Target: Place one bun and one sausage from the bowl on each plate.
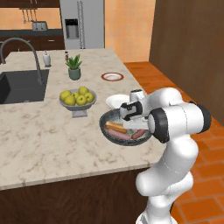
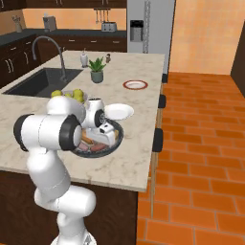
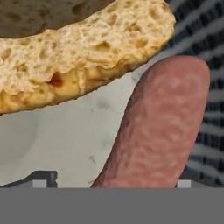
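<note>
Step in hand: first pick from bowl (image 1: 105,127) at the counter's (image 1: 39,140) near edge. Fingers (image 3: 43,178) spread wide, low over a sausage (image 3: 162,127) beside a bun (image 3: 78,57). Plates, white (image 1: 114,101) and red-rimmed (image 1: 112,77), stood bare. Next, likely: descend, pinch the sausage.

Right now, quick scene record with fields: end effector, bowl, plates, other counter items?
end effector: open, low inside the bowl, straddling a sausage
bowl: dark grey, near counter edge, holds buns and sausages
bun: lies just beyond the sausage in the hand view
white plate: behind the bowl, no food visible
red-rimmed plate: farther back, empty
other: apple bowl, potted plant, sink
</note>
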